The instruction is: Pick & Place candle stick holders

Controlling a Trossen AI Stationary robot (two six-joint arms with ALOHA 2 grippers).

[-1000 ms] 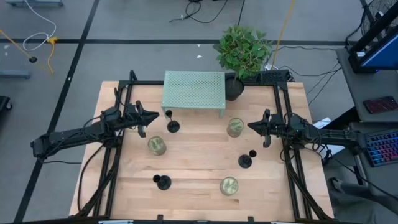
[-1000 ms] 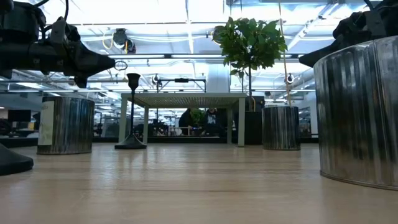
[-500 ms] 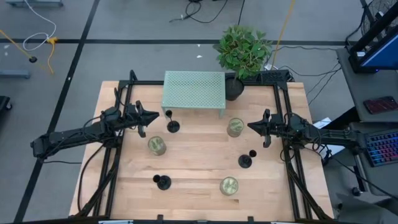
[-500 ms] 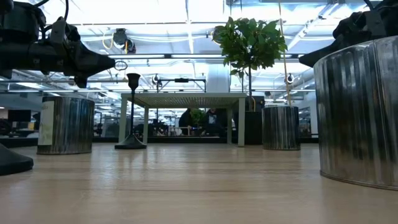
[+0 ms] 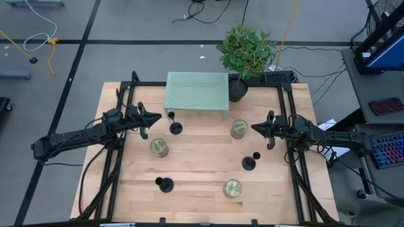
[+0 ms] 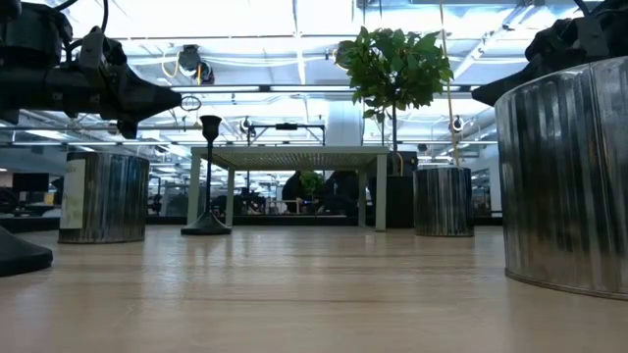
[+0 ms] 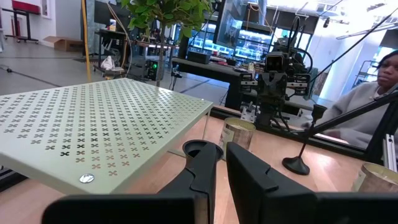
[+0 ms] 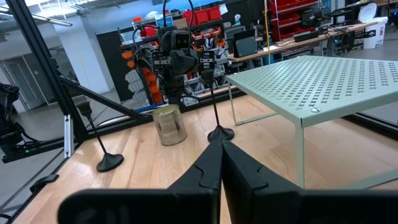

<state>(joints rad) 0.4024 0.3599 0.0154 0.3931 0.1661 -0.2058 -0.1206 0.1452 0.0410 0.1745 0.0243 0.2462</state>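
Three black candle stick holders stand on their disc bases on the wooden table: one in front of the green perforated stand, one right of centre, one near the front. My left gripper hovers left of the first holder, whose cup shows just beyond its fingertips. It is shut but for a narrow slit, and empty. My right gripper hovers at the right, shut and empty, pointing at the table's middle.
Three glass candle jars stand on the table. A potted plant stands behind the green stand's right corner. Black frame rails run along both table sides. A person sits beyond the table's right edge.
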